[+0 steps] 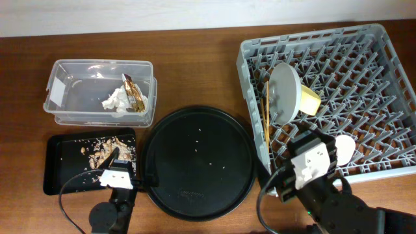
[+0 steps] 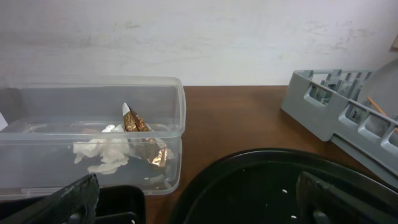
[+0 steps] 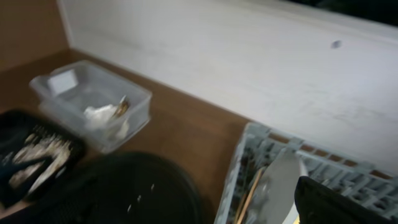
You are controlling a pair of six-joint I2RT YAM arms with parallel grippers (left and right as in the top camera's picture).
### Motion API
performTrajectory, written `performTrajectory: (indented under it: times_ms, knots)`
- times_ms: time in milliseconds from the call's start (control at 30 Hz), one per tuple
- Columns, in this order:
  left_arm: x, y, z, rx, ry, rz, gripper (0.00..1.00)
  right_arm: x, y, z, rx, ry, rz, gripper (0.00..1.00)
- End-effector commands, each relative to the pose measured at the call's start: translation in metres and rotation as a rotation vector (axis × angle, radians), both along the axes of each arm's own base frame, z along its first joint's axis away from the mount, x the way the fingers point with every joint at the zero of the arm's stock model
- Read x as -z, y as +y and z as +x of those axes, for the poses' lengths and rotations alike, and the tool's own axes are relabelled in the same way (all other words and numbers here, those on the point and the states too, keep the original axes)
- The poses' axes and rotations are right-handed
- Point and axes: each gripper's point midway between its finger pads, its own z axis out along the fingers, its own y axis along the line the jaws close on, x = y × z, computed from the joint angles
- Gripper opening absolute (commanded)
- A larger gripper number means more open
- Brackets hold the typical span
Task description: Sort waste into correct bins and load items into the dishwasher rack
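**Desk:** Where did the waste sit when the frame was taken?

**Photographer:** The tissue [image 1: 117,101] and wrapper [image 1: 133,94] lay in the clear tub [image 1: 58,71], at 10 o'clock on the table [image 1: 195,65]. The scraps [image 1: 104,149] lay in the small black tray [image 1: 55,169] at 8 o'clock. The left gripper [image 2: 198,188] hovered spread wide and empty, one finger over that tray, the other over the round tray [image 1: 195,188].

**Desk:** And the dishes?

**Photographer:** The plate [image 1: 286,91], bowl [image 1: 311,101] and chopsticks [image 1: 267,114] stood in the rack [image 1: 390,39], the chopsticks' long axis running 12 to 6 along its 9 o'clock wall. The right gripper [image 1: 305,148] hung over the rack's 7 o'clock corner; its fingers were wide apart. A pale rounded piece [image 1: 344,148], possibly a cup, sat just beside it at 3 o'clock, so the right arm looked far better placed to reach it.
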Motion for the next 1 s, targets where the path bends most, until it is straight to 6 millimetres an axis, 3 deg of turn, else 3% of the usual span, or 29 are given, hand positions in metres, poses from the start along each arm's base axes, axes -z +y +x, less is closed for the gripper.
performTrajectory:
  times_ms: [0, 233, 367, 533, 633, 767, 867, 967]
  knots:
    - [0.002, 0.0, 0.0, 0.003, -0.003, 0.012, 0.99, -0.001, 0.005, -0.009, -0.062, 0.021, 0.028, 0.99]
    - [0.002, 0.0, 0.0, 0.003, -0.003, 0.012, 0.99, 0.008, -0.017, -0.002, 0.028, -0.001, -0.086, 0.99]
    - [0.002, 0.0, 0.0, 0.003, -0.003, 0.012, 0.99, 0.02, -0.024, 0.01, 0.034, 0.088, -0.024, 0.98]
    - [0.002, 0.0, 0.0, 0.003, -0.003, 0.012, 0.99, 0.035, -0.034, 0.031, -0.094, 0.099, 0.034, 0.99]
    - [0.002, 0.0, 0.0, 0.002, -0.003, 0.012, 0.99, 0.06, -0.063, 0.031, 0.01, 0.115, 0.06, 0.99]
    - [0.002, 0.0, 0.0, 0.003, -0.003, 0.012, 0.99, 0.106, -0.094, 0.016, 0.141, 0.086, 0.078, 0.99]
    - [0.002, 0.0, 0.0, 0.003, -0.003, 0.012, 0.99, 0.139, -0.106, 0.012, 0.195, 0.038, 0.09, 0.99]
    - [0.002, 0.0, 0.0, 0.003, -0.003, 0.012, 0.99, 0.172, -0.105, 0.019, 0.177, -0.019, 0.111, 0.99]
